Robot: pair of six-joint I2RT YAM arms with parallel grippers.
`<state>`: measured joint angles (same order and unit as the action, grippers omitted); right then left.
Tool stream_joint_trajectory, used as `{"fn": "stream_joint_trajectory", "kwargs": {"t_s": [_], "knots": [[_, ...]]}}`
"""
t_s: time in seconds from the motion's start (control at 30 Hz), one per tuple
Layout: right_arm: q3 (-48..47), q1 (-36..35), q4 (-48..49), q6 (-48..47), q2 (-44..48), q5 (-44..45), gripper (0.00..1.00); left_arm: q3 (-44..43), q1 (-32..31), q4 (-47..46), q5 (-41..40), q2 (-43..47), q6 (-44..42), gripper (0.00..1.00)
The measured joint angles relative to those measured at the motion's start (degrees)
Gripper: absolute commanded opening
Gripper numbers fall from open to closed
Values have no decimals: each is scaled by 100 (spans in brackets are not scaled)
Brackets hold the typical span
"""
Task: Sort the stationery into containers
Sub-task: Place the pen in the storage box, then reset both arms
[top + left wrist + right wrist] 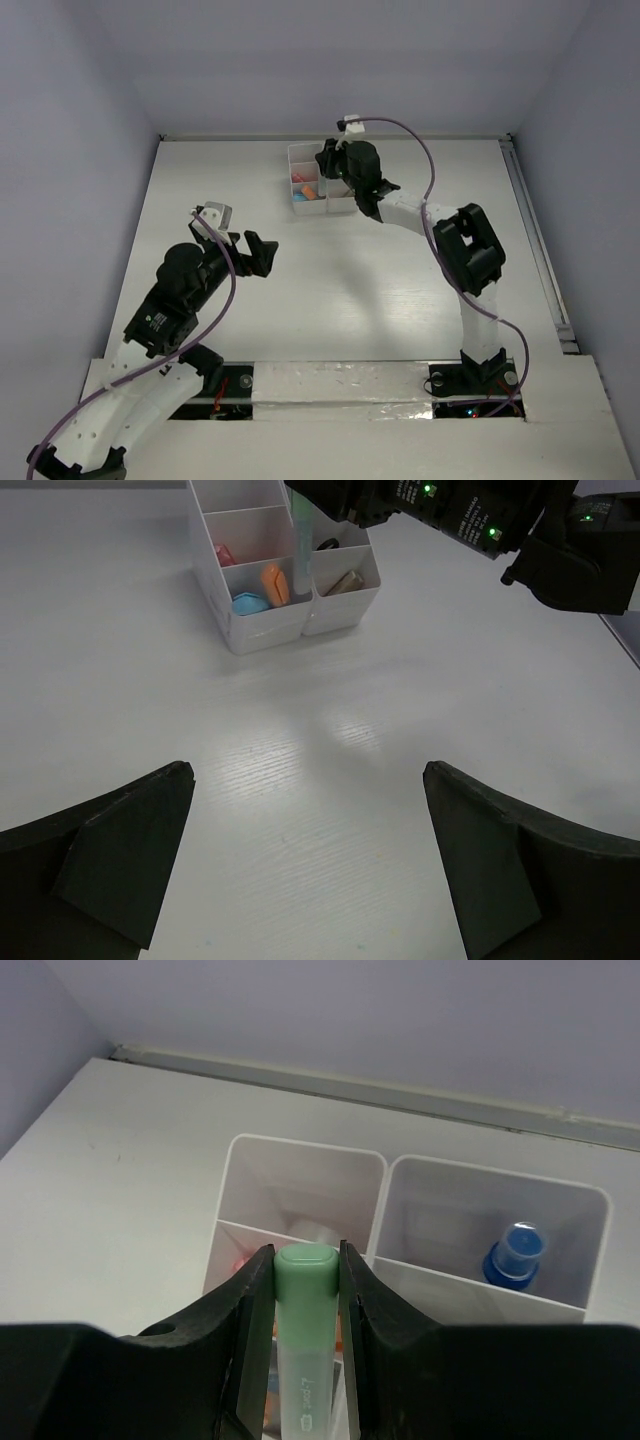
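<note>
The white organiser box (296,150) stands at the back middle of the table. My right gripper (307,1255) hangs over it, shut on the cap of a pale-green marker (306,1290) held upright. In the left wrist view the marker (302,560) reaches down by the divider between the columns; which compartment it is in I cannot tell. The box (265,630) holds orange (272,583), blue (250,604), pink (225,555) and tan (345,582) bits. A blue-capped bottle (515,1252) sits in a right compartment. My left gripper (262,252) is open, well short of the box, over bare table.
The right arm's elbow (468,245) rises over the right half of the table. A metal rail (530,220) runs along the table's right edge. Grey walls close the back and both sides.
</note>
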<state>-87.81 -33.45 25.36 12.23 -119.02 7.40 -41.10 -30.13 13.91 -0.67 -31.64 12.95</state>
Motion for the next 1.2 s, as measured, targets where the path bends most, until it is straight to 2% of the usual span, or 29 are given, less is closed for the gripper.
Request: {"fn": "stream_joint_trajectory", "kwargs": {"t_s": [0.37,0.4,0.47,0.5,0.57,0.6,0.77,0.8,0.93,1.03,1.07,1.1,1.2], "knots": [[-87,-81,256,-286,-264,-293,0,0,199,0,173,-57,-2,99],[-87,-81,258,-302,-264,-321,8,0,214,-2,179,-61,-2,99],[-87,-81,334,-321,-264,-361,19,0,243,-4,201,-72,-2,99],[-85,-81,387,-328,-264,-382,31,0,262,-4,216,-85,-2,99],[-68,-85,514,-339,-264,-404,46,0,304,-4,236,-98,-2,99],[-37,-92,575,-341,-260,-407,57,0,326,-4,251,-98,-2,99],[66,-153,673,-439,-249,-420,80,0,396,-39,286,-98,-2,99],[66,-160,671,-452,-249,-420,89,0,407,-48,297,-98,-2,99],[243,-190,678,-494,-55,-415,97,2,437,-55,315,-92,-2,99],[697,-190,664,-452,417,-424,100,2,450,-81,321,-85,-2,99],[901,-190,651,-422,662,-428,96,2,466,-87,330,-85,-2,99],[1167,-190,636,-365,977,-444,100,2,479,-87,326,-85,-2,99],[1832,-188,629,-192,1987,-485,100,2,549,-87,321,-68,0,99]]}}
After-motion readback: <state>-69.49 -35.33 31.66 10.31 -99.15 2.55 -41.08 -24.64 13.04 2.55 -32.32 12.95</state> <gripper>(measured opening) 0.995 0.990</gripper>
